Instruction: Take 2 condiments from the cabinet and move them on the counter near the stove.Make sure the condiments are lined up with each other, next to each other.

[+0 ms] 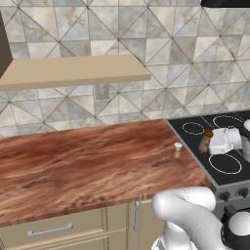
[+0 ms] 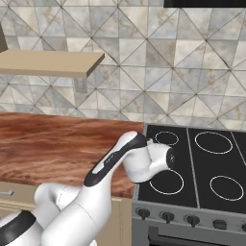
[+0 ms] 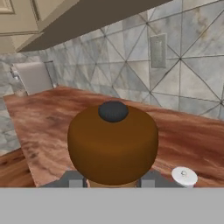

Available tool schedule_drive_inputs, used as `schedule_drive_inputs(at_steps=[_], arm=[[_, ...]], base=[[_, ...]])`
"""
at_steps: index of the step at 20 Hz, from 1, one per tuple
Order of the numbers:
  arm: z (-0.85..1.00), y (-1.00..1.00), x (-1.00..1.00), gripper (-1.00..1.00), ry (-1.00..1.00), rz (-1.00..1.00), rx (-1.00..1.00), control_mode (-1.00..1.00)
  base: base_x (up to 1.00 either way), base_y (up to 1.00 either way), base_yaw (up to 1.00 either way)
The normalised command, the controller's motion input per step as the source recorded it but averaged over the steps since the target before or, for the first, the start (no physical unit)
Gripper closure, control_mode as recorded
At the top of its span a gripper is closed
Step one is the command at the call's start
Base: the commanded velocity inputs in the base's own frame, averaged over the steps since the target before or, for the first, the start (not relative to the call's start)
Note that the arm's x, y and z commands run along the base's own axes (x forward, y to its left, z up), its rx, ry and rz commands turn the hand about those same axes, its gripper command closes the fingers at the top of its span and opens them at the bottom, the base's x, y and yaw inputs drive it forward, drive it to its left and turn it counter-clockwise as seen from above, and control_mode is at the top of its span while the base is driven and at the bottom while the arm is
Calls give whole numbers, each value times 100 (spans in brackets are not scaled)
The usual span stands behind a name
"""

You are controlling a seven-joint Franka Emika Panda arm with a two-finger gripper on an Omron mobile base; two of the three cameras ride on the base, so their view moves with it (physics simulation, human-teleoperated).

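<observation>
The brown wooden pepper mill (image 1: 205, 141) sits between my fingers, with my gripper (image 1: 209, 141) shut on it by the left edge of the black stove (image 1: 229, 181). In the hand view its round top (image 3: 113, 146) and dark knob loom close, with my gripper (image 3: 112, 182) closed around it and a grey fingertip (image 3: 73, 180) on each side. The pale shaker (image 1: 177, 150) with a white cap (image 3: 184, 176) stands upright on the reddish-brown counter (image 1: 88, 166), just left of the mill and apart from it. The tan cabinet shelf (image 1: 73, 71) hangs above the counter. In the right base view my own arm hides both shakers.
The stove (image 2: 202, 168) carries white ring burners and front knobs. A wall outlet (image 1: 102, 91) sits in the tiled backsplash under the shelf. A grey appliance (image 3: 33, 77) stands far along the counter. Cream drawers (image 1: 51, 229) lie below the counter's front edge.
</observation>
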Motion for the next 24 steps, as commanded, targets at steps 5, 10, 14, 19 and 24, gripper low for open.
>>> schedule_drive_inputs(at_steps=[5,10,14,19,24], arm=[[-44,0,10,100,0,0,6,-100],[-42,0,4,100,-3,0,9,-100],[-24,0,3,100,-1,0,6,-100],[-3,0,1,100,0,0,2,-100],[-6,0,3,100,0,0,1,-100]], base=[[0,0,0],[0,0,0],[0,0,0],[0,0,0],[0,0,0]])
